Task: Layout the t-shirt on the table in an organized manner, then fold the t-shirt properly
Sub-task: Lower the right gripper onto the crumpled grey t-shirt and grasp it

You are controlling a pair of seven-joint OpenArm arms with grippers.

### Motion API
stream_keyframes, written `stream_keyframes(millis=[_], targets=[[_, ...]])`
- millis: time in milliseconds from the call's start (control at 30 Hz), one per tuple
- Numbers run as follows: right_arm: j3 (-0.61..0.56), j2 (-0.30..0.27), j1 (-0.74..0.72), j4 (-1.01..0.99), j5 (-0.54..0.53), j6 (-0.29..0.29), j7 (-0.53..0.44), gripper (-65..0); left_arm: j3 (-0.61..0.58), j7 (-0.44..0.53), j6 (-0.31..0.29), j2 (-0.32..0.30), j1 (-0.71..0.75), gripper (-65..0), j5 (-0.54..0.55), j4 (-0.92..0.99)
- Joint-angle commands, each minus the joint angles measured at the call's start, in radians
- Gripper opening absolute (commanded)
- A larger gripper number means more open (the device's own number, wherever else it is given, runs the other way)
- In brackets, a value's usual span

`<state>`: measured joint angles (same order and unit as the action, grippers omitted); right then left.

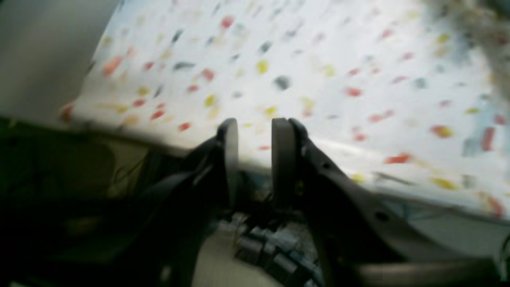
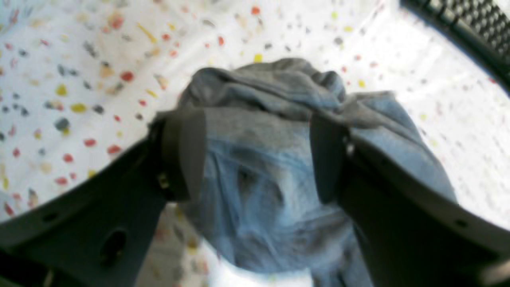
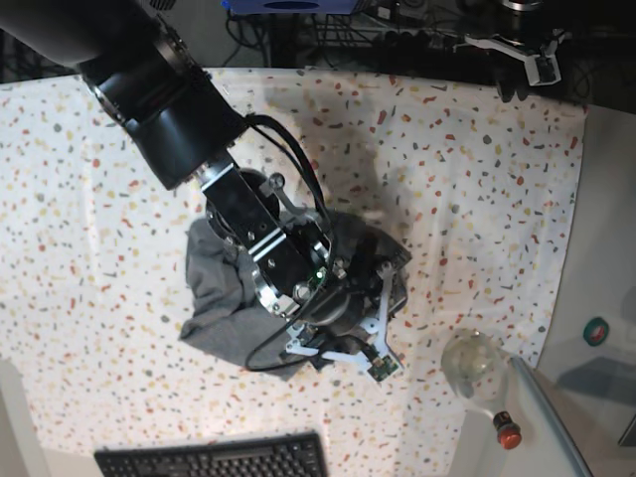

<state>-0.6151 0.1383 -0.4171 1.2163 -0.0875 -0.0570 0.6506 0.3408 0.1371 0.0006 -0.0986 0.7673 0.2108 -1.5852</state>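
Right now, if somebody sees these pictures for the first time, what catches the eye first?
A crumpled heather-grey knit t-shirt lies bunched in the middle of the white cloth-covered table speckled with red, yellow and grey flecks. The large black right arm reaches over it, its claw open above the grey fabric. A black keyboard sits at the table's near edge.

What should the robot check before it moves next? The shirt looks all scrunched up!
1. T-shirt spread flat: not ok, it lies bunched in a heap on the table.
2. Right gripper over the shirt: ok, its jaws stand apart with grey cloth showing between them.
3. Right gripper actually holding cloth: not ok, the pads do not pinch it.
4. Left gripper free: ok, a narrow gap shows between its fingers and nothing is in it.
5. Left gripper near the shirt: not ok, it points at the table edge, away from the heap.
6. Keyboard away from the shirt: ok, it sits apart at the table's near edge.
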Motion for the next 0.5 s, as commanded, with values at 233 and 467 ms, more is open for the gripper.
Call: stream_keyframes(millis=[233, 467], targets=[[0.005, 0.007, -0.299, -0.490, -0.235, 0.009, -0.217, -26.0, 0.013, 0.002, 0.005, -0.003, 0.008, -50.4, 0.003, -0.113], [0.001, 0.008, -0.340, -0.640, -0.303, 0.001, -0.288, -25.4, 0.005, 0.000, 0.005, -0.002, -0.027, -50.5, 0.003, -0.103]])
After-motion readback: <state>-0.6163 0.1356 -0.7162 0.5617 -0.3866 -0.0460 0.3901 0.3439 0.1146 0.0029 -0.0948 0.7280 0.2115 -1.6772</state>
